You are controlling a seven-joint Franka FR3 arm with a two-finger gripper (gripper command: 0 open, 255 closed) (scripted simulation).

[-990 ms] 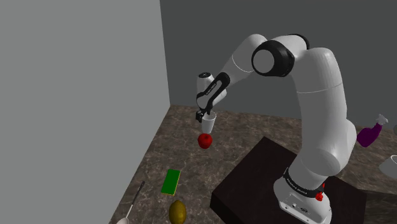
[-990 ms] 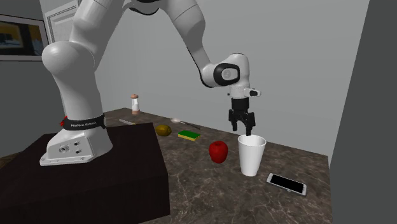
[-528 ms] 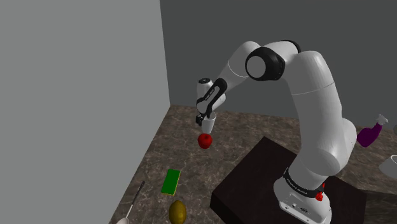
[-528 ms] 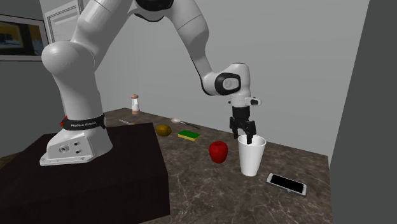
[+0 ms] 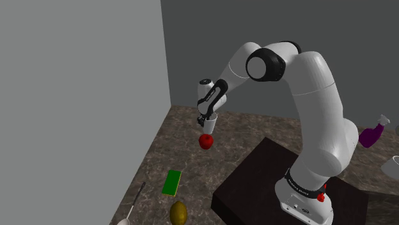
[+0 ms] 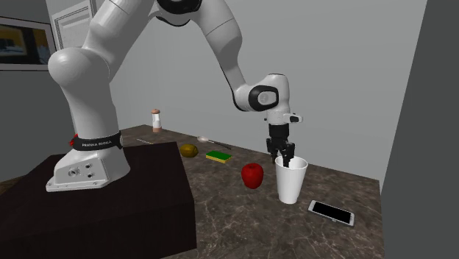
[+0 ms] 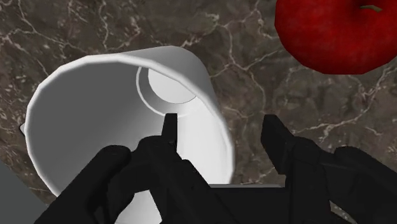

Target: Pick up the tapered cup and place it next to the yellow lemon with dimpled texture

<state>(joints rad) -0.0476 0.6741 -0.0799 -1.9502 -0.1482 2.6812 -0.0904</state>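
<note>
Down since a second ago: gripper [image 6: 285,156] has dropped from above the cup [image 6: 291,180] to its rim, and the last half second adds only a small settle. Fingers stand apart, not clamped. Wrist view shows one fingertip [image 7: 168,124] inside the cup [image 7: 95,95] and the other outside it, with the wall on the apple side between them; I can't confirm contact on either face. Cup stands upright on the dark marbled counter [image 6: 243,221], white, wide at the mouth and narrow at the base, nothing in it. Red apple [image 6: 252,175] is just beside it at nine o'clock in the second exterior view, phone [image 6: 331,213] near at four o'clock. Lemon [image 6: 190,151] lies well apart toward ten o'clock, past the green sponge [image 6: 218,156]; in the shoulder view the lemon [image 5: 178,212] sits at about seven o'clock from the cup [image 5: 209,123]. My judgement on handling: light, thin-walled, smooth, fairly stiff, and easy to tip given the narrow foot. A rim pinch on one wall looks the right hold, fingers deep enough to get past the lip. Off-centre grip means the cup may swing or rotate when lifted, so I'd close gently and raise it straight.
</note>
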